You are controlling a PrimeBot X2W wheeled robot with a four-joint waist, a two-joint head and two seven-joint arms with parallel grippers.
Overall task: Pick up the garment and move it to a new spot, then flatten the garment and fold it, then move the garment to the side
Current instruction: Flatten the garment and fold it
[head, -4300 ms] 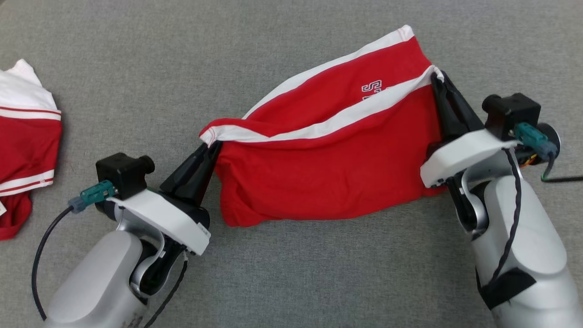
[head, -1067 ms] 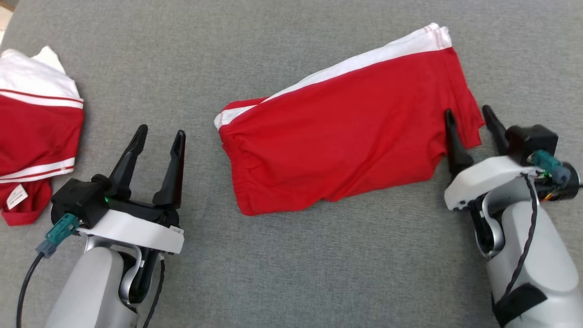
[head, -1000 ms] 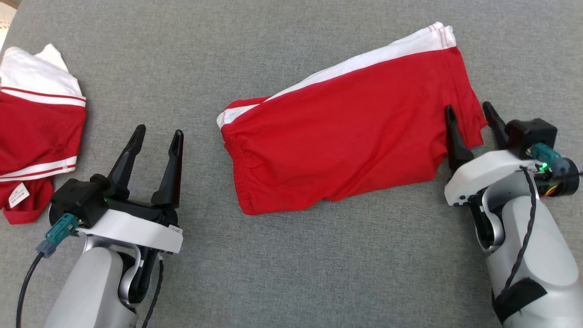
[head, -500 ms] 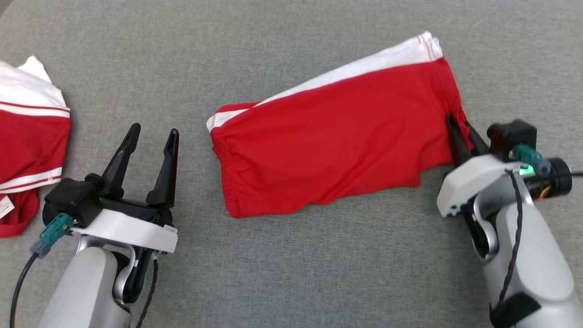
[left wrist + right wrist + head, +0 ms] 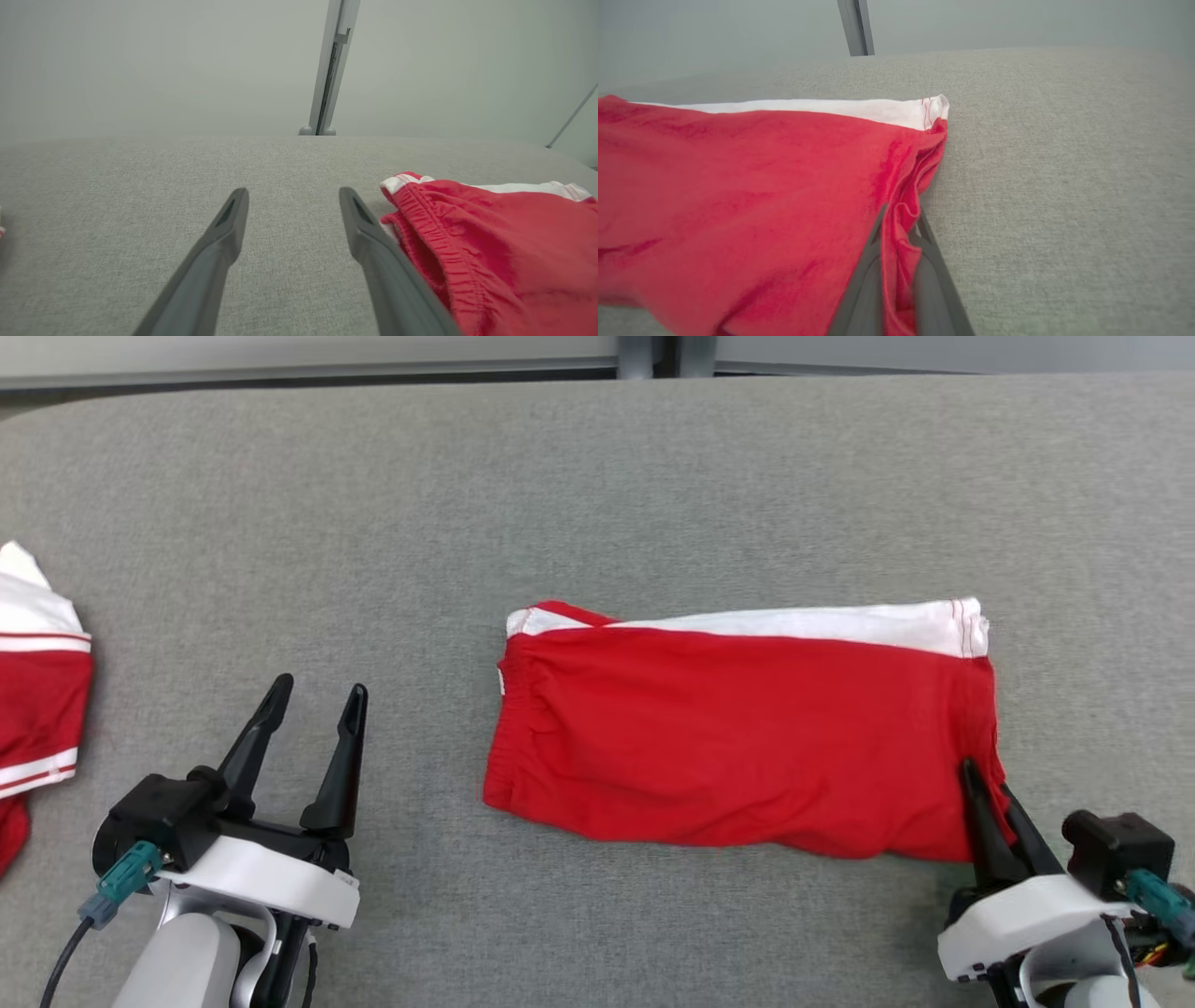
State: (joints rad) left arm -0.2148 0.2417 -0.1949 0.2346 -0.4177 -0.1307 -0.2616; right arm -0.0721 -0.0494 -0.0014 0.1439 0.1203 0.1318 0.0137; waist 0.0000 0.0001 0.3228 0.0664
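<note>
We are pinching the folded red garment (image 5: pixel 738 737) with our right gripper (image 5: pixel 982 777). Its two dark fingers are pressing together on a bunched fold of cloth at the garment's near right corner. In the right wrist view the red fabric is rising in a ridge between those fingers. The rest of the garment is spreading away to that view's left, with its white stripe (image 5: pixel 808 108) running along the far edge.

The garment is lying on the grey padded surface (image 5: pixel 597 504), right of centre in the head view, as a long rectangle. Its gathered waistband (image 5: pixel 501 728) is facing our left side, and the hem end is sitting by our right gripper.

We are holding our left gripper (image 5: pixel 319 686) with its fingers spread wide and nothing between them, fingertips pointing away from us. It is sitting to the left of the waistband end, and in the head view a strip of bare grey is separating the two. A second red and white garment (image 5: pixel 37 709) is lying at the far left edge of the surface, well apart from both grippers.
</note>
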